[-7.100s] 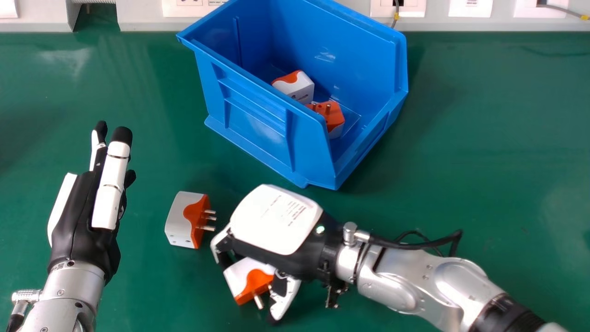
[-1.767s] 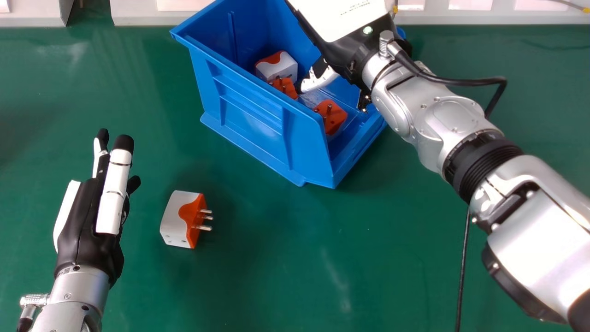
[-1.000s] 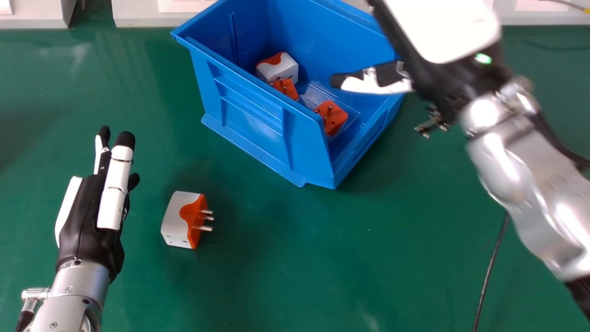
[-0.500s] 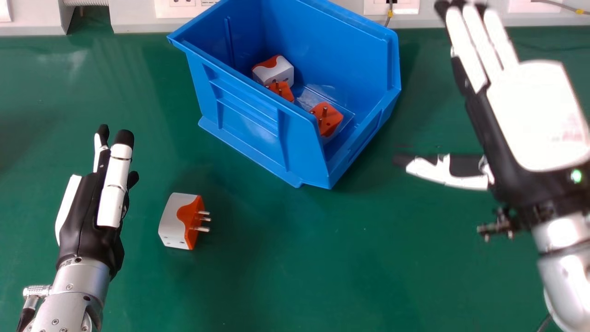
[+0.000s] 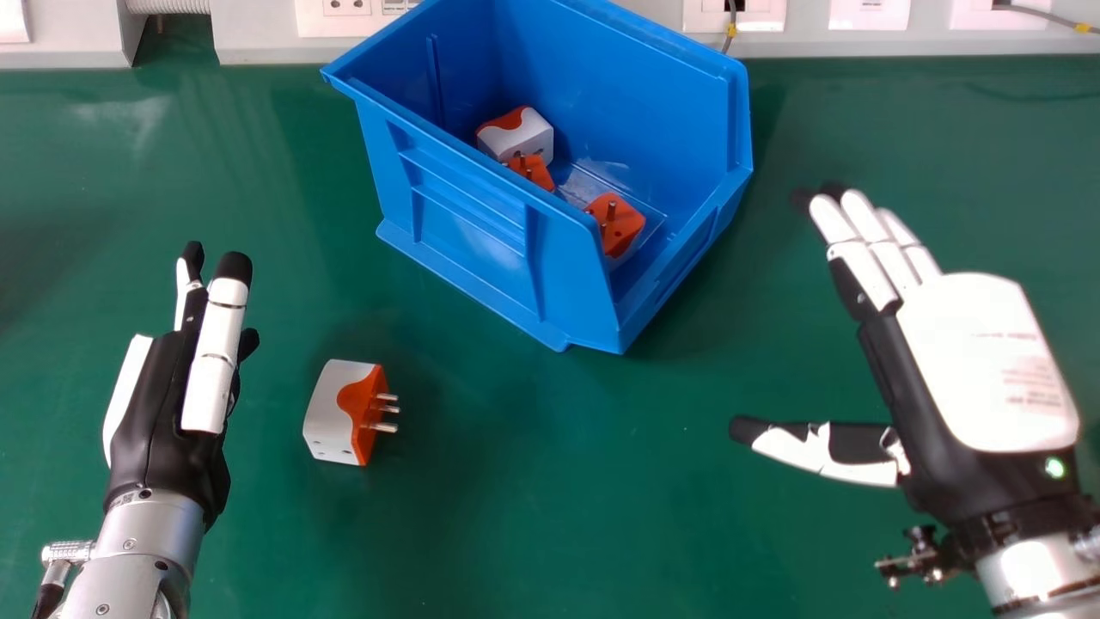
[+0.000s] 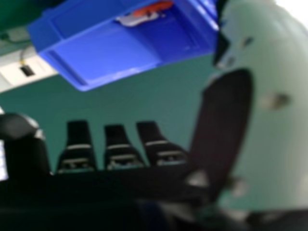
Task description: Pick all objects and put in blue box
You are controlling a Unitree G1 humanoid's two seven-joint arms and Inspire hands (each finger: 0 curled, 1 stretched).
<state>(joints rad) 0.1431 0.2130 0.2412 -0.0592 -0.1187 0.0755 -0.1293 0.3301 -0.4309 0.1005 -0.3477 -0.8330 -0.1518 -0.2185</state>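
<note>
While one adapter [image 5: 331, 413] lies on the desk [image 5: 559, 481] beside the idle left hand [image 5: 163, 404], the right hand [image 5: 980, 361] is empty; three adapters [image 5: 531, 137] sit in the blue box [image 5: 464, 232]; risk: reaching across could bump the left hand; pinching the prongs [image 5: 388, 410] could make it slip.

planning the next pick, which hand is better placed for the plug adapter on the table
Probably the left. The left hand is open and clearly nearer the plug adapter; the right hand is farther off.
</note>
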